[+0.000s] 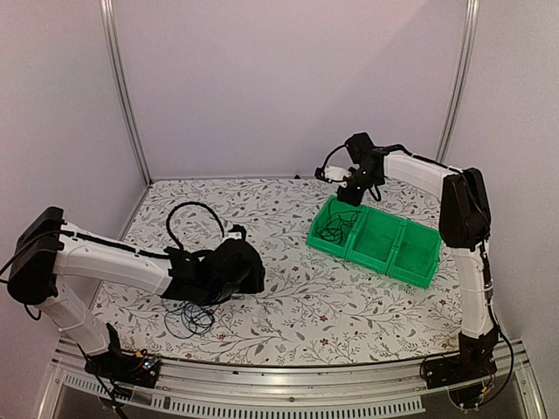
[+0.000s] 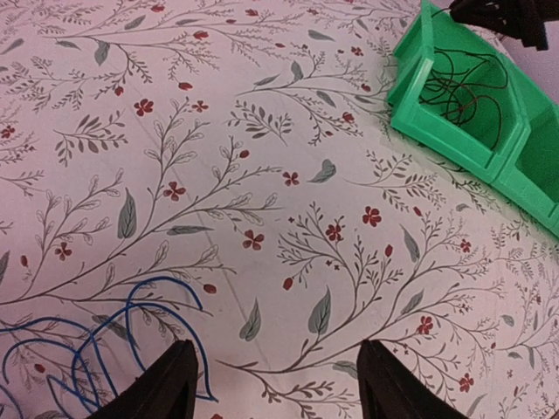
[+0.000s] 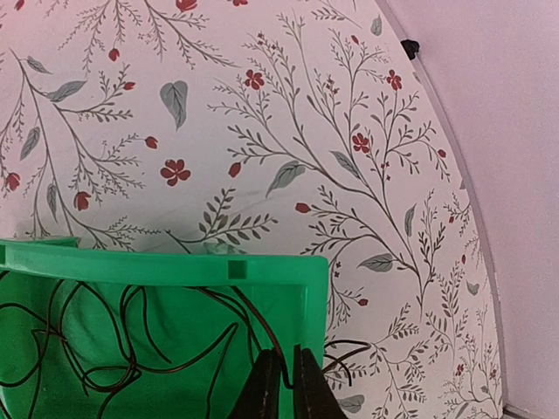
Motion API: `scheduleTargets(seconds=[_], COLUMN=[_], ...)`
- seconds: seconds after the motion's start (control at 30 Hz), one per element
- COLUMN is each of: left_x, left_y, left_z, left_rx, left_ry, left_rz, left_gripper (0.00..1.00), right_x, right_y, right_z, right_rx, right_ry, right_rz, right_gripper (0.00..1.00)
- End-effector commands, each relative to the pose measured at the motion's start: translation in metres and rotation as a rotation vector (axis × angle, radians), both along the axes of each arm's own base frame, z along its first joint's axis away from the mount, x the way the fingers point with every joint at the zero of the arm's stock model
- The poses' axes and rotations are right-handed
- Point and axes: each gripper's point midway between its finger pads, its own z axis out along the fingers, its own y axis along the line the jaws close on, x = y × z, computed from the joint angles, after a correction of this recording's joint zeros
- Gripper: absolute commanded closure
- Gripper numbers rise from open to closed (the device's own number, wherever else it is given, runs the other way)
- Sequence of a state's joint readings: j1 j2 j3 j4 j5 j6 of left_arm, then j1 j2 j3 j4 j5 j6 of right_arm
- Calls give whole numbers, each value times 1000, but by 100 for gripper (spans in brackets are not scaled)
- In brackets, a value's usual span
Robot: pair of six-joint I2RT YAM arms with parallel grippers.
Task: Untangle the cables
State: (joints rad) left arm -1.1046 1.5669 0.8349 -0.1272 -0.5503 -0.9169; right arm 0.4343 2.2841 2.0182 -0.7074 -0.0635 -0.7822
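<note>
Two arms, one green bin (image 1: pixel 410 271) of three compartments, two lots of cable. Dark tangle (image 1: pixel 335 229) lies in the bin's leftmost compartment, one strand spilling over its wall; loose coil (image 2: pixel 83 353) lies on the flowered table (image 1: pixel 306 305), just beside the left gripper (image 2: pixel 275 397). Left arm stretched low across the table, jaws spread wide, nothing between them; right arm reaching over the bin's far-left corner, right gripper (image 3: pixel 286 384) pointing down, jaws pinched nearly together on a strand of the dark tangle.

You have two claws, left claw (image 2: pixel 275 380) and right claw (image 3: pixel 286 388), one green bin (image 1: pixel 349 253) with three compartments, and two tangles of cables: bin tangle (image 1: pixel 334 229), bench tangle (image 1: pixel 188 319); single strands can't be counted
</note>
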Motion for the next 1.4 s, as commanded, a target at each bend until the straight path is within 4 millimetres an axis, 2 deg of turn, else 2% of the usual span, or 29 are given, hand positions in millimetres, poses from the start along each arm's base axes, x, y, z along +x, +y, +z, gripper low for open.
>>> scheduleTargets(seconds=[0.0, 0.07, 0.27, 0.4, 0.47, 0.57, 0.83, 0.97, 1.07, 1.3, 1.37], left_x=[7, 7, 7, 8, 8, 9, 6, 5, 5, 4, 4], left_y=[-5, -6, -9, -11, -13, -16, -19, -17, -18, -22, -22], left_z=[-1, -1, -3, -5, -6, -8, -13, -16, -18, -25, -27], left_rx=[-13, -13, -13, -17, -20, -19, -22, -25, -34, -33, -28], left_ry=[-2, -1, 0, 2, 2, 6, 18, 24, 25, 38, 42], left_rz=[3, -2, -9, -13, -16, -22, -31, -27, -27, -39, -41], left_gripper=[36, 36, 36, 36, 36, 36, 36, 37, 36, 37, 36], right_x=[-12, -15, -22, -36, -45, -58, -77, -88, -92, -101, -104], right_y=[14, 16, 21, 26, 28, 31, 27, 28, 27, 26, 26], right_z=[31, 38, 72, 107, 115, 118, 87, 88, 104, 159, 166], right_rx=[20, 26, 39, 63, 72, 89, 80, 111, 139, 210, 219], right_ry=[-54, -67, -124, -164, -158, -126, -7, 27, 16, -86, -97], right_rz=[27, 34, 39, 55, 65, 73, 49, 50, 44, 52, 54], right_gripper=[96, 100, 100, 100, 100, 100, 100, 100, 100, 100, 100])
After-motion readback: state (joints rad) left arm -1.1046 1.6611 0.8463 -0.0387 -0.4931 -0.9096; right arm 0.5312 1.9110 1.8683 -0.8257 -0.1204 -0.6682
